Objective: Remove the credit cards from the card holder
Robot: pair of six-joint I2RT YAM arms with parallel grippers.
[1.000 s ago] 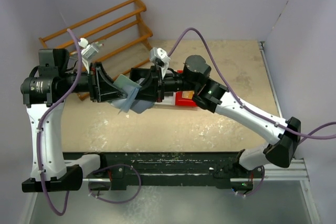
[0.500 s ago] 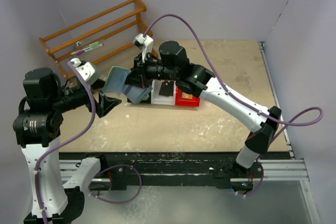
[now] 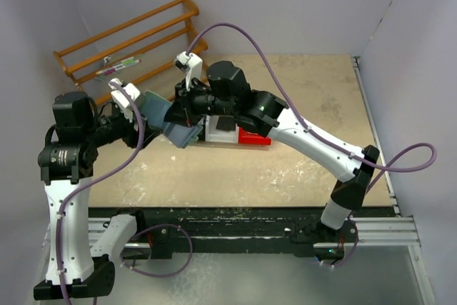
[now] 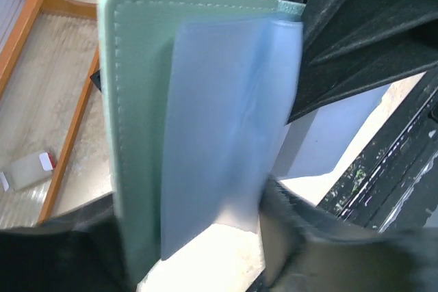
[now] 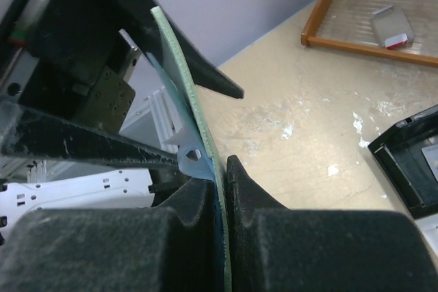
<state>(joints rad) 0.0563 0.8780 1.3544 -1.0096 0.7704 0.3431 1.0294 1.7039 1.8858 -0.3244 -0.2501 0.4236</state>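
**Card holder up off the table, pinched by the right arm**

From the overhead view I see the beige table (image 3: 300, 169) with the wooden rack (image 3: 128, 41) at its far left corner. The right arm (image 3: 314, 137) reaches across from the near right to the middle. The left arm (image 3: 68, 169) stands tall on the left and bends in to meet it. Under the right arm lie the red bin (image 3: 255, 138) and, touching it on its left, the white bin (image 3: 214, 134). A dark flat piece shows in the white bin; I cannot tell whether it is a card. On the right wrist camera a black bin (image 5: 404, 162) lies on the table.

The card holder (image 3: 180, 133) hangs in the air between the two wrists, just left of the bins, spread like a book with its pale teal inside facing the left wrist camera. The right gripper (image 5: 220, 169) is clenched on one edge of it, its fingers pressed to either face of the cover. The left gripper (image 4: 195, 237) is released, its jaws standing wide with the holder's lower edge between them.

A translucent bluish sleeve (image 4: 226, 135) stands away from the teal cover. I cannot tell whether it holds any of the credit cards. A small grey piece with a red end (image 5: 392, 27) lies on the rack's shelf.
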